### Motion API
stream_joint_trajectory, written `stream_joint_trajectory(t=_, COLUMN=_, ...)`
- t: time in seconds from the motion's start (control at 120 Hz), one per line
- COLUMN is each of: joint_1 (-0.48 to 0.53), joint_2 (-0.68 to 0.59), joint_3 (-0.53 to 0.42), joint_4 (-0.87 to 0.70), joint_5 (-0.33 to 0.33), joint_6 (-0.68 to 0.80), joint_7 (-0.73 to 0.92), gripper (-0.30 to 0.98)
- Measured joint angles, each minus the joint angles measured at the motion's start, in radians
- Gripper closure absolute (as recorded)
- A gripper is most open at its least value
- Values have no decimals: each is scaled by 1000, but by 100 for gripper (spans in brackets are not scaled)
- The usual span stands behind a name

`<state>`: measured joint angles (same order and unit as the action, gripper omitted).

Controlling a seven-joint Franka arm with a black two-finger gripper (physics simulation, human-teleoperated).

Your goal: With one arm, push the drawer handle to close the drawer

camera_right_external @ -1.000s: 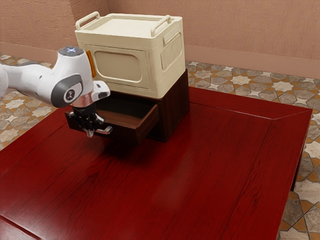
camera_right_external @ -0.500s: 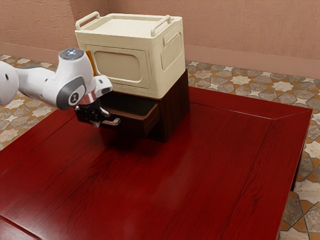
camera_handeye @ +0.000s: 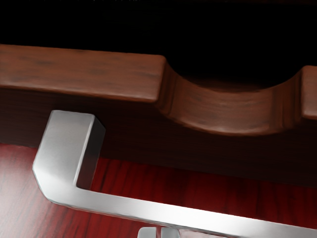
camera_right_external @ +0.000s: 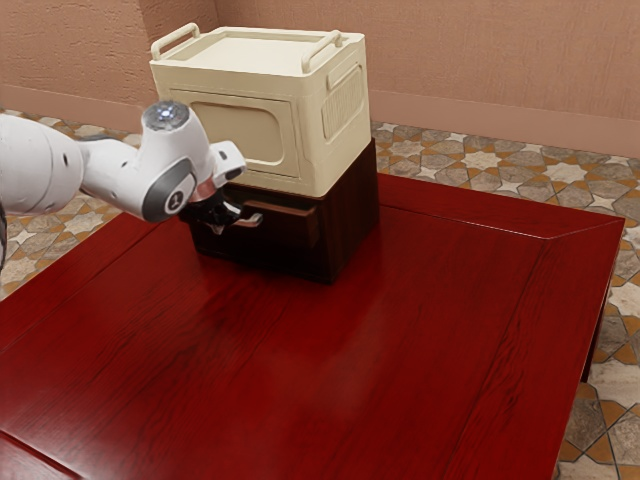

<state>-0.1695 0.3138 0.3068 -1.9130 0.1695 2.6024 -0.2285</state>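
most of the drawer's travel looks used up now: the gripper [camera_right_external: 220,224], its two fingertips drawn together with only a thin seam between them and nothing clamped there, sits at the outer side of the metal handle [camera_right_external: 250,222], right against it or very nearly. the handle's bar runs across just in front of the tips in the wrist view, so i judge this to be a push with a closed hand rather than a grip. behind the handle, the drawer [camera_right_external: 285,232] has slid a long way inward; a moment ago its open inside showed plainly, and now there is little beyond the front panel's notched wooden rim [camera_handeye: 223,111], with darkness behind it. it still seems to stand slightly proud of the dark cabinet [camera_right_external: 352,215], so i would not call it shut. the arm [camera_right_external: 165,175] has followed it in toward the cabinet, while the cream box [camera_right_external: 240,125] on top and the red table [camera_right_external: 400,350] beneath have kept their places. for the task, that leaves what looks like a short final push, straight in and level; the risk is the tips slipping off the smooth bar or easing off too soon.
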Motion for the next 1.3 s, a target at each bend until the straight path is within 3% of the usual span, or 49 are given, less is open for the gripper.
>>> stream_joint_trajectory(t=0.358, joint_1=23, joint_2=89, joint_3=-9, joint_4=88, joint_5=-1, joint_6=86, joint_7=-3, gripper=79)
stream_joint_trajectory(t=0.492, joint_1=65, joint_2=76, joint_3=-52, joint_4=77, joint_5=-1, joint_6=79, joint_7=-5, gripper=79)
stream_joint_trajectory(t=0.65, joint_1=32, joint_2=-95, joint_3=-55, joint_4=-19, joint_5=-3, joint_6=-70, joint_7=-11, gripper=79)
stream_joint_trajectory(t=0.925, joint_1=-104, joint_2=-453, joint_3=-51, joint_4=-64, joint_5=3, joint_6=-514, joint_7=-16, gripper=78)
stream_joint_trajectory(t=1.125, joint_1=-148, joint_2=-554, joint_3=-72, joint_4=-59, joint_5=0, joint_6=-718, joint_7=-20, gripper=35)
stream_joint_trajectory(t=1.3, joint_1=-157, joint_2=-564, joint_3=-84, joint_4=31, joint_5=1, joint_6=-839, joint_7=-24, gripper=16)
